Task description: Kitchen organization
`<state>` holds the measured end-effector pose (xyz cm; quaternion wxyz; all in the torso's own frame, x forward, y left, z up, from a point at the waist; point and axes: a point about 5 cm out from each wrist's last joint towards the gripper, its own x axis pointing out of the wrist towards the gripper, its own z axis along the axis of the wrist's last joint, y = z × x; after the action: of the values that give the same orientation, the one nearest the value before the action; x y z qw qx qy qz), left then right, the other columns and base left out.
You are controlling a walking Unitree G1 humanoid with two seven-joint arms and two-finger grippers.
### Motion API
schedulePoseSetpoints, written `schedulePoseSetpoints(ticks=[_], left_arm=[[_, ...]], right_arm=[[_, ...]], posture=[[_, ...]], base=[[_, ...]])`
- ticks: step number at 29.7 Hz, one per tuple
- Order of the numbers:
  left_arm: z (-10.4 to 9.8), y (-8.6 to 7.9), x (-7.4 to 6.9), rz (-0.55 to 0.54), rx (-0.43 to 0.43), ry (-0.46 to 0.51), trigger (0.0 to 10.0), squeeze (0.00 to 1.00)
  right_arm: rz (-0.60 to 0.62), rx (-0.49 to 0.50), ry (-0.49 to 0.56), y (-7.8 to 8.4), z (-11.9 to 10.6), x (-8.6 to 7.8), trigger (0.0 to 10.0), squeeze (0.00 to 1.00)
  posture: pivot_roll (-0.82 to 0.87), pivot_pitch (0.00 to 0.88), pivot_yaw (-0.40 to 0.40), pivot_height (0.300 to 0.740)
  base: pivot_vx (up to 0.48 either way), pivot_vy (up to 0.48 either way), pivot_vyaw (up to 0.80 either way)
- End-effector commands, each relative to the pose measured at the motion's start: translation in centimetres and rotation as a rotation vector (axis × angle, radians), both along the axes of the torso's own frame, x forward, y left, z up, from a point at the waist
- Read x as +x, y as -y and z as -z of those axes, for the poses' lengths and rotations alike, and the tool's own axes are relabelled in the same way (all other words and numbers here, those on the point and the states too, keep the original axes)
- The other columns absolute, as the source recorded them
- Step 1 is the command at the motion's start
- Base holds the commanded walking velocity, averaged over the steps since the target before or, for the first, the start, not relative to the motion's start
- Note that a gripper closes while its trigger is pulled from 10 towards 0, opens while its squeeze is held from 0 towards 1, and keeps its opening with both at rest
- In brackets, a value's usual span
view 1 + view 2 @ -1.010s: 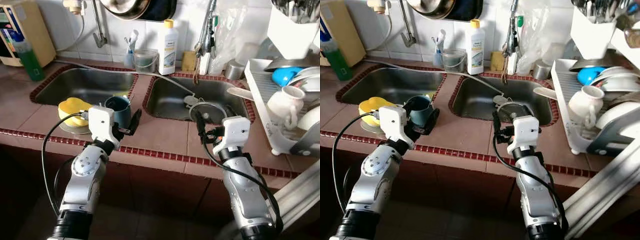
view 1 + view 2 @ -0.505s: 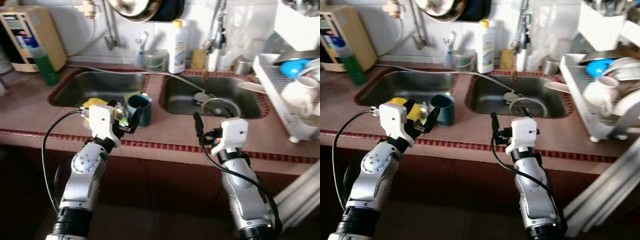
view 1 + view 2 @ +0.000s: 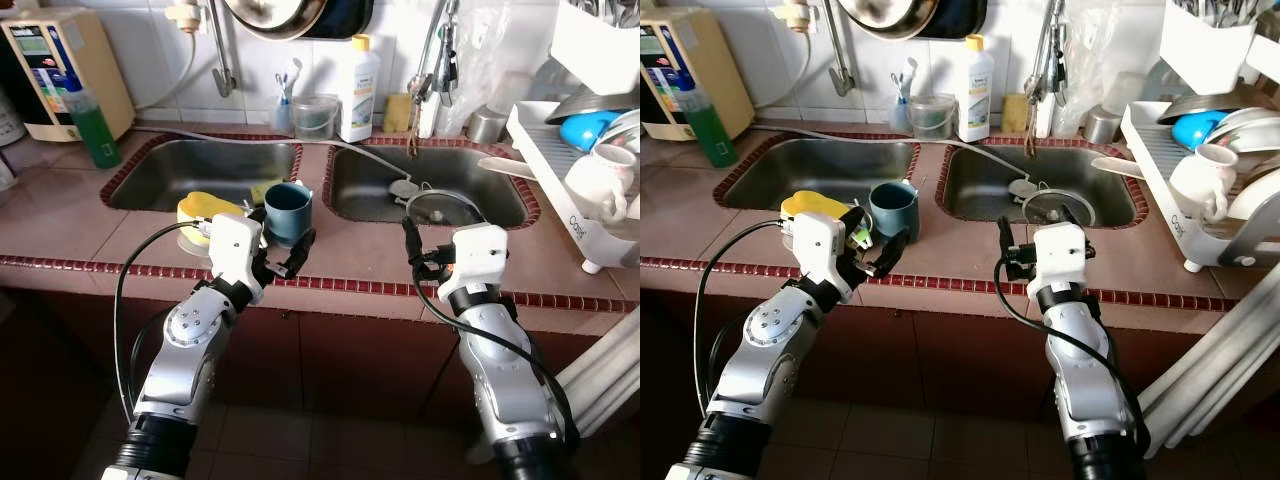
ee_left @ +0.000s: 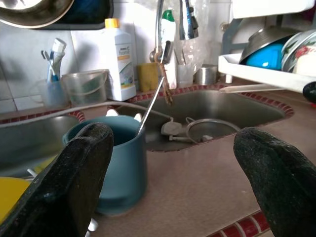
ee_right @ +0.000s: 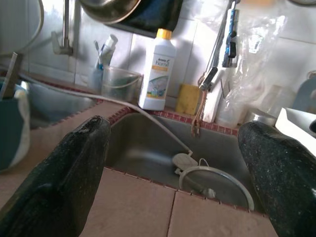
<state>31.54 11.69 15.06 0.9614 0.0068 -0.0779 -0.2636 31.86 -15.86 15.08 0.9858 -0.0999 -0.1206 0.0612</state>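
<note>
Left eye view: left gripper (image 3: pixel 281 252) spread wide with nothing held, hovering over the bench (image 3: pixel 340 262) front edge just near of the blue mug (image 3: pixel 288 212); mug stands upright between the two sinks, yellow sponge (image 3: pixel 204 208) just to its left. Right gripper (image 3: pixel 1006 253) also wide apart and empty, above the bench near the right sink (image 3: pixel 430 190), where a round strainer (image 3: pixel 438 208) lies; dish rack (image 3: pixel 570 190) at far right.

White-tiled wall (image 3: pixel 130 60) behind a pink tiled counter (image 3: pixel 60 215) edged with a dark red border. Twin steel sinks (image 3: pixel 205 172) set in; daylight falls evenly
</note>
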Motion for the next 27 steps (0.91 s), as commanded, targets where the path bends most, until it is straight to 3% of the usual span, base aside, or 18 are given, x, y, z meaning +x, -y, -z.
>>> schedulePoseSetpoints(ticks=[1,14,27], left_arm=[[-0.7,0.1,0.1,0.012,0.034,0.035,10.0,0.00],[-1.5,-0.1,0.0,0.016,0.048,0.074,10.0,0.00],[-1.9,-0.3,-1.3,0.020,0.024,0.056,10.0,0.00]], right_arm=[[-0.013,-0.008,0.005,-0.1,-0.4,0.4,10.0,0.00],[-0.120,-0.055,0.008,-0.5,-1.2,1.8,10.0,0.00],[-0.267,-0.013,0.059,-2.8,-3.4,4.1,10.0,0.00]], posture=[[-0.23,0.000,0.053,0.740],[-0.22,0.000,0.043,0.740],[-0.17,0.000,0.029,0.740]], base=[[0.000,0.000,0.00],[0.000,0.000,0.00],[0.000,0.000,0.00]])
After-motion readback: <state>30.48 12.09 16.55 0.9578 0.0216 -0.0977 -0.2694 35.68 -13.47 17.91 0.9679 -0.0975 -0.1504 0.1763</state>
